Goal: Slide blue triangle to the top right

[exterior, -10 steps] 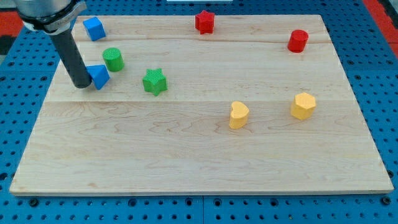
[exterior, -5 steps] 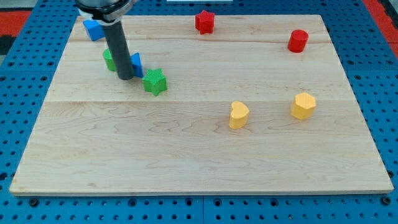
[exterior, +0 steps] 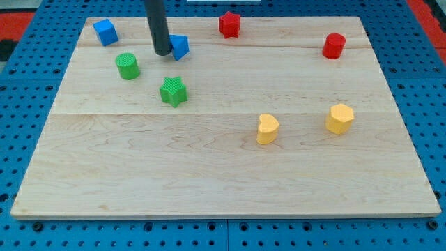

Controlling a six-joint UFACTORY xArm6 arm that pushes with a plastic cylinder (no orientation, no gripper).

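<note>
The blue triangle (exterior: 180,47) lies on the wooden board near the view's top, left of centre. My tip (exterior: 162,52) is right against the triangle's left side, touching it. The rod rises straight up out of the view's top. The triangle sits above the green star (exterior: 173,91) and to the left of the red star (exterior: 229,24).
A blue cube (exterior: 105,31) is at the top left, a green cylinder (exterior: 127,66) below it. A red cylinder (exterior: 334,45) is at the top right. A yellow heart (exterior: 267,128) and a yellow hexagon (exterior: 339,118) lie right of centre.
My tip has pushed the blue triangle up and to the right, from beside the green cylinder, past the green star, to near the board's top edge.
</note>
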